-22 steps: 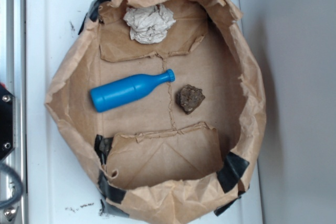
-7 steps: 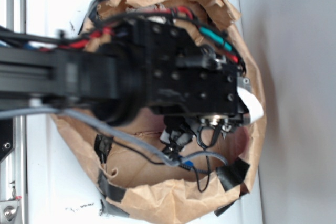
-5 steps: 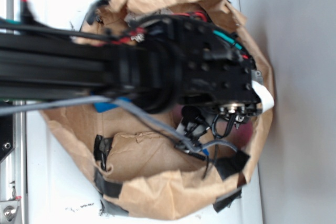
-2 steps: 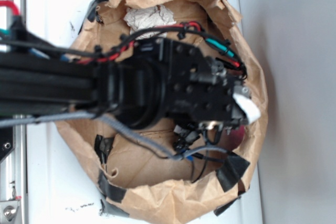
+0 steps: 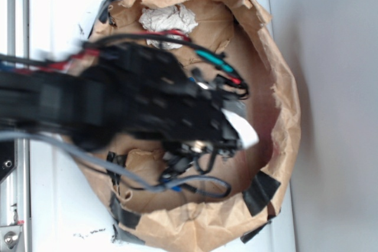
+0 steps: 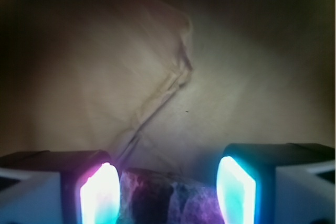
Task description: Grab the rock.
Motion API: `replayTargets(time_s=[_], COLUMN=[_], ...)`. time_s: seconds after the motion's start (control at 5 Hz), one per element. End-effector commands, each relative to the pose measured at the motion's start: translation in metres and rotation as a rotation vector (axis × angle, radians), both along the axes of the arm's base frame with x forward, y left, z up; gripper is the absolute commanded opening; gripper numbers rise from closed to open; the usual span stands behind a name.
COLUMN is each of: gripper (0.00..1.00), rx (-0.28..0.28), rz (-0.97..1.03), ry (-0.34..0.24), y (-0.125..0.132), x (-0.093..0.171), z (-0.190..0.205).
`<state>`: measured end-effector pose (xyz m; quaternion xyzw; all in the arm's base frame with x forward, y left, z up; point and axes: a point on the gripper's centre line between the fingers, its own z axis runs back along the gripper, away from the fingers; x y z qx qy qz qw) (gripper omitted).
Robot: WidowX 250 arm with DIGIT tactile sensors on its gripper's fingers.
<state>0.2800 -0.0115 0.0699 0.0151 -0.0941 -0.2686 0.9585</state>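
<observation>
Closing in on the small dark, jagged rock (image 6: 157, 198) is the step in hand: the wrist view shows the gripper (image 6: 167, 195) with its 2 glowing fingers (image 6: 98, 193) apart, the rock lying between them at the bottom edge of the picture, on creased brown paper. Whether either finger touches the rock I cannot tell. By my judgement the next move calls for shutting the fingers on the rock, then lifting straight up, clear of the paper walls. From the exterior view the black arm (image 5: 118, 107) covers the middle of the wide, rolled-down brown paper bag (image 5: 283, 116), hiding the rock; a crumpled off-white paper ball (image 5: 168, 19) shows at the bag's far end.
</observation>
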Motion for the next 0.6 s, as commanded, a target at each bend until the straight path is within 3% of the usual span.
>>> replayTargets(time_s=[0.0, 0.2, 0.4], gripper=[0.00, 0.00, 0.00], rx=[-0.112, -0.124, -0.110], rz=[0.301, 0.492, 0.514], ry=[0.001, 0.068, 0.085], y=[0.0186, 0.0275, 0.0252], x=[-0.0240, -0.0300, -0.0291], z=[0.0539, 0.0597, 0.0569])
